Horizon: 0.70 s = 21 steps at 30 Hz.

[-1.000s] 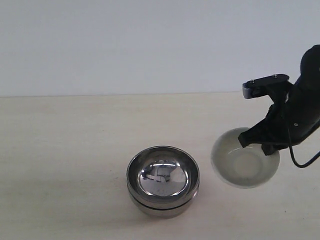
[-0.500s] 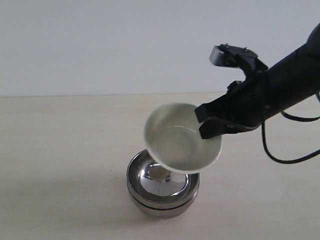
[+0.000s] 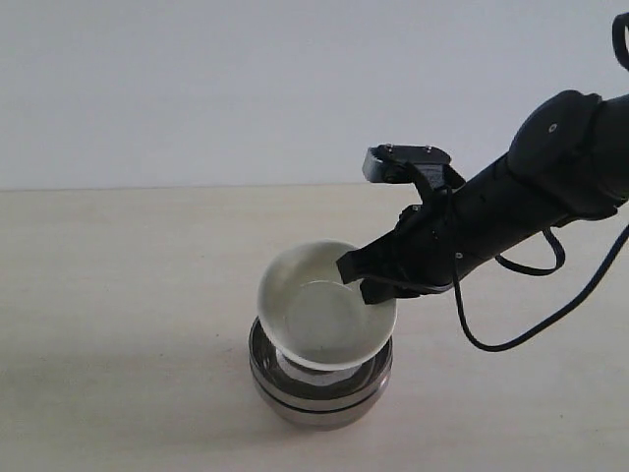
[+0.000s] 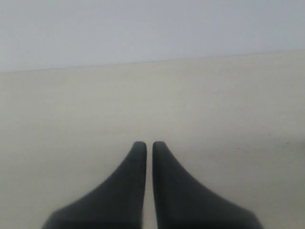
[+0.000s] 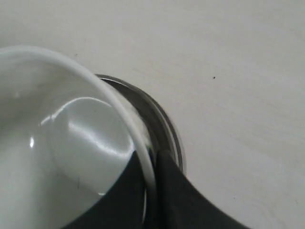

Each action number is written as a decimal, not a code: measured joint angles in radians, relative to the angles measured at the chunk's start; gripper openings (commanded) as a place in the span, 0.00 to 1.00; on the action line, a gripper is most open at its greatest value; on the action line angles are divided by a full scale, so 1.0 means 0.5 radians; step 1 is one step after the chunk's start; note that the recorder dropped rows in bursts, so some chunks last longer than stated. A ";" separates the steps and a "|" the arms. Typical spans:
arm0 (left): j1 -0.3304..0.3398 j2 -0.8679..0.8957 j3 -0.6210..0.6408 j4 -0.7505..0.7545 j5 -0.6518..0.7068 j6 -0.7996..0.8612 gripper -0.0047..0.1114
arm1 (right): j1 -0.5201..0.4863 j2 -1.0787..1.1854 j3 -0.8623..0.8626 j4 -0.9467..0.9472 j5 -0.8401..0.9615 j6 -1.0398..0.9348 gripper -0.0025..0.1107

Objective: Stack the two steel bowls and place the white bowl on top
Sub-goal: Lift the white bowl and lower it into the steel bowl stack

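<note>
The two steel bowls [image 3: 319,385] stand nested on the table, near the front middle of the exterior view. The white bowl [image 3: 319,317] is held tilted just over the top steel bowl, not yet seated. My right gripper [image 3: 359,278] is shut on the white bowl's right rim, one finger inside and one outside. In the right wrist view the white bowl [image 5: 57,143] fills the frame's side, the steel rim [image 5: 164,124] showing just past it, and the gripper [image 5: 151,160] pinches the white rim. My left gripper [image 4: 148,145] is shut and holds nothing, over bare table.
The pale wooden table [image 3: 128,285] runs to a plain white wall behind. A black cable [image 3: 511,334] hangs from the right arm, above the table to the right of the bowls.
My right gripper has carried the white bowl from the right side leftward over the steel bowls, and is still lowering it toward the top one.
</note>
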 measured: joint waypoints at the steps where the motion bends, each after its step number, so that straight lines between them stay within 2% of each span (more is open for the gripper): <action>1: 0.000 0.000 0.000 0.000 0.000 0.000 0.08 | 0.000 0.012 0.000 0.000 0.004 0.000 0.02; 21: 0.000 0.000 0.000 0.000 0.000 0.000 0.08 | 0.000 0.075 0.000 0.008 0.004 0.009 0.02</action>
